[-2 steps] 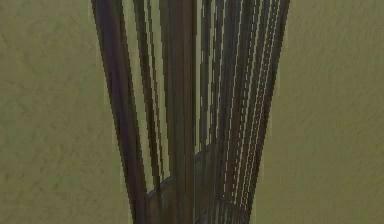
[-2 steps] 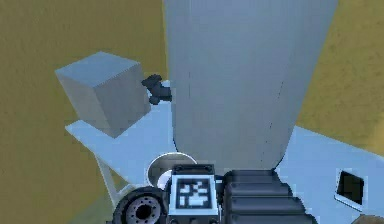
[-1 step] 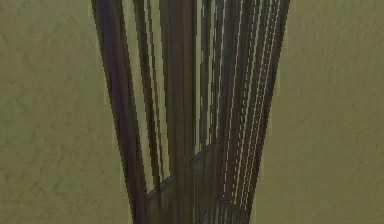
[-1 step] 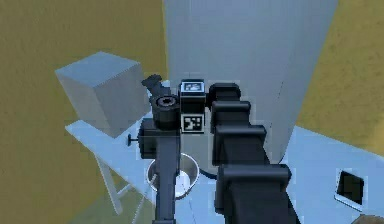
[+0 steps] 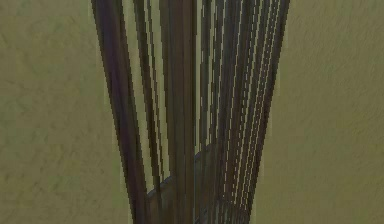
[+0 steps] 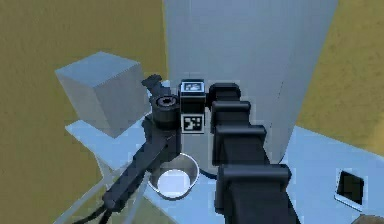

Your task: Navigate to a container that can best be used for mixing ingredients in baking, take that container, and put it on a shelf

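Though apparently reached, white bowl (image 6: 175, 182) at 6 o'clock in arm side view, just beside gripper (image 6: 140, 165); grip state, and whether held: cannot tell. Outstanding: confirmed pickup, shelf placement.

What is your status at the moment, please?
Gripper at white bowl; cannot tell if held. Bowl by pale table. Grey box beside arm.

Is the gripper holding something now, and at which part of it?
It cannot be told. A white bowl shows close by the gripper, but whether it is held, or by which part, cannot be made out.
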